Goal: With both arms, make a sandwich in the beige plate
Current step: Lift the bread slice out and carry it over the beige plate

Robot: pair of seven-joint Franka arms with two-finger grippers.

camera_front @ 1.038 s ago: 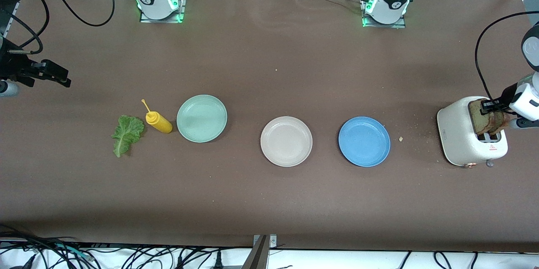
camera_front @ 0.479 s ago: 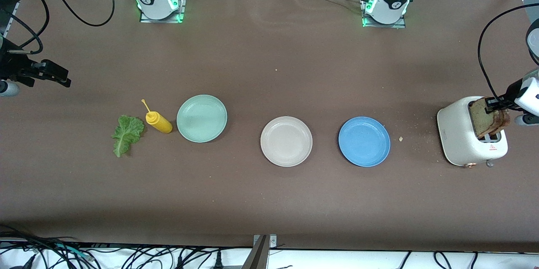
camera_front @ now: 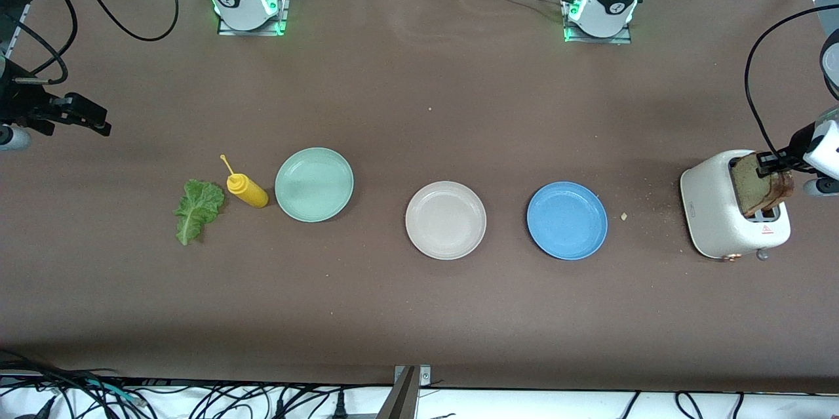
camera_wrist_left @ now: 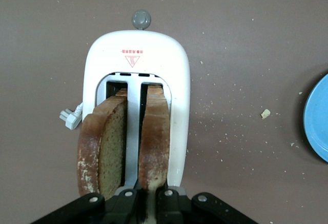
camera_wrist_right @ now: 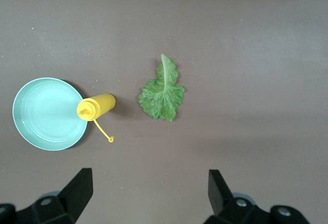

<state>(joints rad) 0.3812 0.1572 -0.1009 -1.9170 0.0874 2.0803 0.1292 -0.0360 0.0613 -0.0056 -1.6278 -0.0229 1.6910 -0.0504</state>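
Left claw (camera_front: 773,165), shut on a bread slice (camera_front: 760,184) in the toaster (camera_front: 711,209) at left arm's counter end, is mid-pull; next, carry to empty beige plate (camera_front: 446,219) mid-counter; right claw (camera_wrist_right: 148,190) waits wide open, empty, over the lettuce (camera_wrist_right: 163,92).

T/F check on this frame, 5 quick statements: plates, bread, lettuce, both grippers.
1. The beige plate has nothing on it. True.
2. The left gripper is shut on a bread slice standing in the toaster. True.
3. The lettuce leaf lies in the mint-green plate. False: it lies on the table beside the yellow squeeze bottle, toward the right arm's end.
4. The right gripper holds the squeeze bottle. False: its fingers are open and hold nothing; it waits at the table's edge.
5. Only one bread slice is in the toaster. False: the left wrist view shows a second bread slice in the other slot.
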